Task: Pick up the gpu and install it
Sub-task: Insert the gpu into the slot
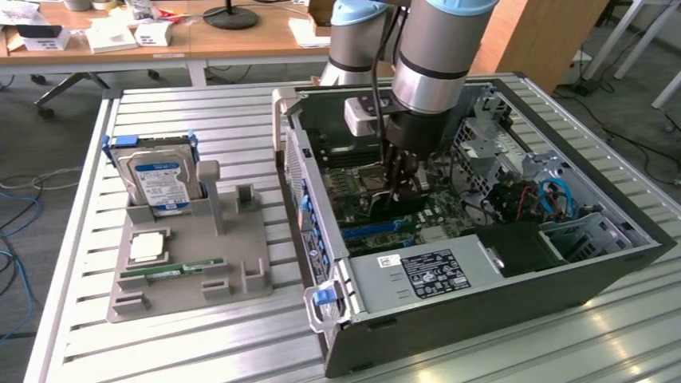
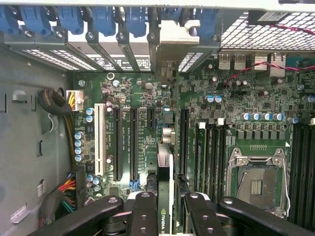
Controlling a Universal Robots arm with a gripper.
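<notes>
Gripper (image 1: 403, 182) inside open PC case (image 1: 596, 267), jaws clamped on gpu (image 2: 165, 162). Card upright, edge-on, between 2 fingers (image 2: 143, 211), over motherboard (image 2: 236, 93) near black expansion slots (image 2: 133, 142). Whether card is seated in slot: cannot tell. Outside case, hard drive (image 1: 158, 179) and green RAM stick (image 1: 171, 272) sit in grey holder (image 1: 186, 295).

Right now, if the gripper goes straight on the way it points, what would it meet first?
The gpu clamped in the gripper would probably touch the motherboard first, among the black expansion slots. Which slot exactly I cannot tell, as depth is unclear.
</notes>
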